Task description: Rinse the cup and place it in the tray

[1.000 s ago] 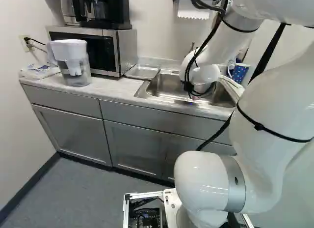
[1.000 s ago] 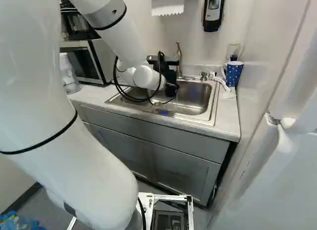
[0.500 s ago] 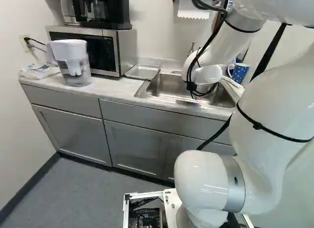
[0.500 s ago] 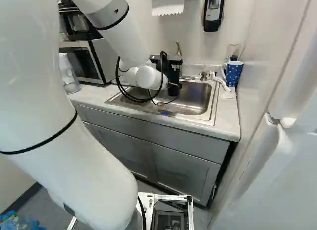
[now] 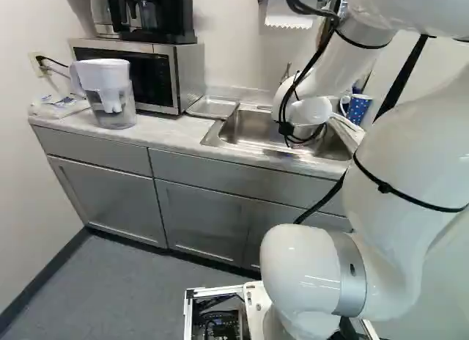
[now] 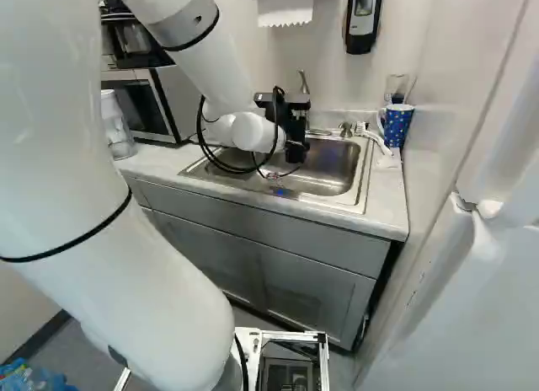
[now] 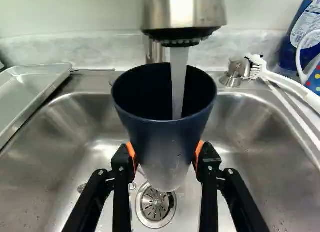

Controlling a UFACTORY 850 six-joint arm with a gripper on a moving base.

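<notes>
- Pinching the cup [image 7: 162, 142] is the state of the claw [image 7: 165, 154]: its 2 fingers stand partly spread, with the orange pads [image 7: 131, 153] against opposite sides of the wall.
- The cup is mouth up, roughly upright, held over the sink [image 7: 65, 124] and above the drain [image 7: 156, 206], apart from the basin floor.
- Water [image 7: 178, 87] runs from the faucet [image 7: 184, 12] into the cup's mouth, so I judge the rinse to be under way.
- Over the last 1 second the arm [image 6: 221, 79] has shifted slightly to the right in the right base view; nearly all of that came in the first half, and since then it looks almost at rest. The base has not moved. This reads as settling under the faucet to let the cup fill.
- Next should come tipping the cup out over the sink, clear of the faucet. A full cup will be heavier, and wet sides could slip in the pads; its rim could also knock the spout, which is close.
- The tray [image 5: 212, 108] lies on the counter [image 5: 172, 131] beside the sink, on the microwave [image 5: 190, 72] side; placing is still to do.
- On the far side are the brush [image 7: 290, 87] and the dotted mug [image 6: 397, 125], both well apart from the claw.
</notes>
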